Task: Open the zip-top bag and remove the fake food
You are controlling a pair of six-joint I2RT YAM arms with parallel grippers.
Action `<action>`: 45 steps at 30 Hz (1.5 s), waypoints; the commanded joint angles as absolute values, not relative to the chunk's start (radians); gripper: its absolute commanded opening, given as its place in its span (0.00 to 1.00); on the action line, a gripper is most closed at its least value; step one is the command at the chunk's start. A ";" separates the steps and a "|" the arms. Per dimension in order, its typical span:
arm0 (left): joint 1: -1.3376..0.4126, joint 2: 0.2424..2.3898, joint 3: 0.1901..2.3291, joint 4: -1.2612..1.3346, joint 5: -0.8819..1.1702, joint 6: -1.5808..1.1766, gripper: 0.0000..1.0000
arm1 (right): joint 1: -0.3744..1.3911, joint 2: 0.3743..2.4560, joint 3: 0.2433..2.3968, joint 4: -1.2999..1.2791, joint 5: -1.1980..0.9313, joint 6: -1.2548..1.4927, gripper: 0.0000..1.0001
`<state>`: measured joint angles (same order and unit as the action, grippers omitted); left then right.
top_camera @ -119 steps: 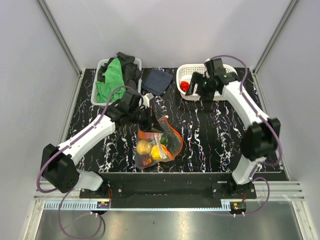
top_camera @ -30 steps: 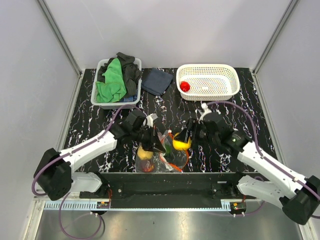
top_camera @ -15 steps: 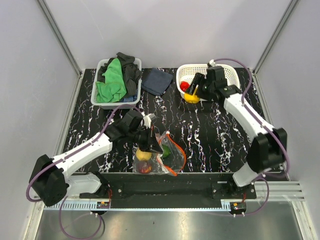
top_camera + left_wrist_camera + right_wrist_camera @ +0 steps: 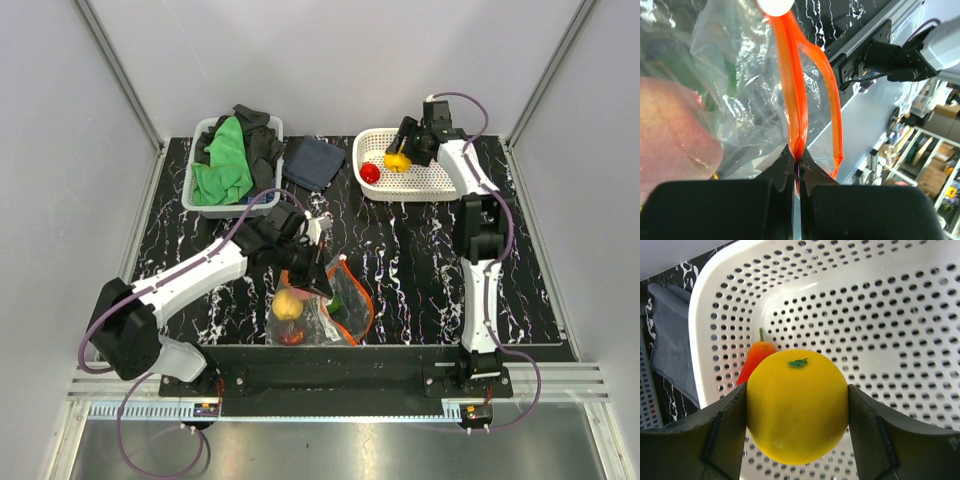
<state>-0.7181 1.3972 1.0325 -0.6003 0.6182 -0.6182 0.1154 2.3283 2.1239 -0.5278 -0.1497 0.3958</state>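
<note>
On marbled table point(image 4: 420, 260), grey walls point(image 4: 330, 60): left hand point(image 4: 797, 162) pinches bag point(image 4: 740, 95); right hand point(image 4: 408, 152) clamps yellow fruit point(image 4: 797, 407), seemingly above basket point(image 4: 900, 315).

zip-top bag point(image 4: 345, 315): 1
fake food point(image 4: 370, 172): 6 visible
white perforated basket point(image 4: 415, 185): 1
cloth bin point(image 4: 215, 211): 1
folded grey cloth point(image 4: 312, 162): 1
arms point(image 4: 200, 275): 2

Crinkly clear zip-top bag point(image 4: 742, 75), glossy fake food point(image 4: 797, 410), perforated plastic basket point(image 4: 900, 305)
</note>
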 commanded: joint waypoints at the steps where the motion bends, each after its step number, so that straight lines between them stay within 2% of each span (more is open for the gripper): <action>1: -0.712 1.423 1.130 -0.655 0.653 -0.528 0.00 | 0.123 2.465 2.360 -0.646 -0.210 0.354 0.67; 6: -0.712 1.460 1.155 -0.683 0.657 -0.518 0.00 | 0.120 2.591 2.514 -0.706 -0.204 0.347 0.76; 9: -0.710 1.474 1.177 -0.699 0.655 -0.518 0.00 | 0.118 2.603 2.519 -0.709 -0.204 0.354 0.80; 10: -0.710 1.480 1.192 -0.709 0.650 -0.512 0.00 | 0.118 2.609 2.520 -0.707 -0.218 0.353 0.87; 17: -0.709 1.505 1.227 -0.718 0.643 -0.519 0.00 | 0.118 2.574 2.525 -0.744 -0.222 0.373 0.99; 25: -0.704 1.508 1.249 -0.719 0.676 -0.528 0.00 | 0.120 2.459 2.571 -0.910 -0.207 0.410 1.00; 31: -0.704 1.506 1.247 -0.713 0.698 -0.520 0.00 | 0.140 2.165 2.311 -0.994 -0.133 0.419 1.00; 36: -0.703 1.503 1.250 -0.712 0.706 -0.514 0.00 | 0.192 1.910 1.917 -0.983 -0.135 0.385 1.00; 40: -0.703 1.500 1.255 -0.706 0.704 -0.523 0.00 | 0.259 1.632 1.563 -0.928 -0.216 0.394 1.00; 45: -0.703 1.486 1.267 -0.692 0.698 -0.549 0.00 | 0.411 1.359 1.232 -0.786 -0.305 0.498 0.97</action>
